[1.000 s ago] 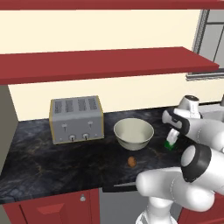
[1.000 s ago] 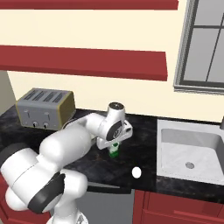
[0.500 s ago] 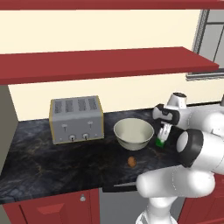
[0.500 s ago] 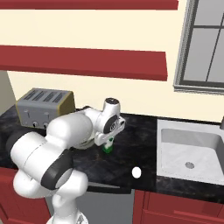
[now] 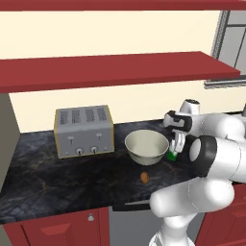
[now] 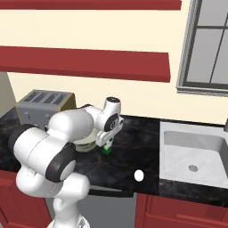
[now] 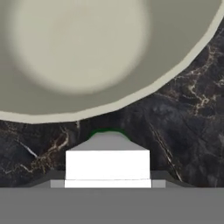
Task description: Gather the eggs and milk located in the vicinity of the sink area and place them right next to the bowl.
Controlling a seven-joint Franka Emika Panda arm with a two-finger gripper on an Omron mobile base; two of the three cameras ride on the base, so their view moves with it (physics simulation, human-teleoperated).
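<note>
Gripper [image 5: 176, 144] w/ milk [image 5: 172, 154] moved beside bowl [image 5: 146, 146] (egg [image 5: 144, 177] nearby).

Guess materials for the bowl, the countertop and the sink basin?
Bowl: probably glazed ceramic; plain off-white, smooth, thick rim.
Countertop: looks like polished black marble or granite; pale veins through a dark surface.
Sink basin: likely stone or composite; pale grey, matte, round drain.

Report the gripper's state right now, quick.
Gripper: shut on the milk carton, held beside the bowl just above the counter.
</note>
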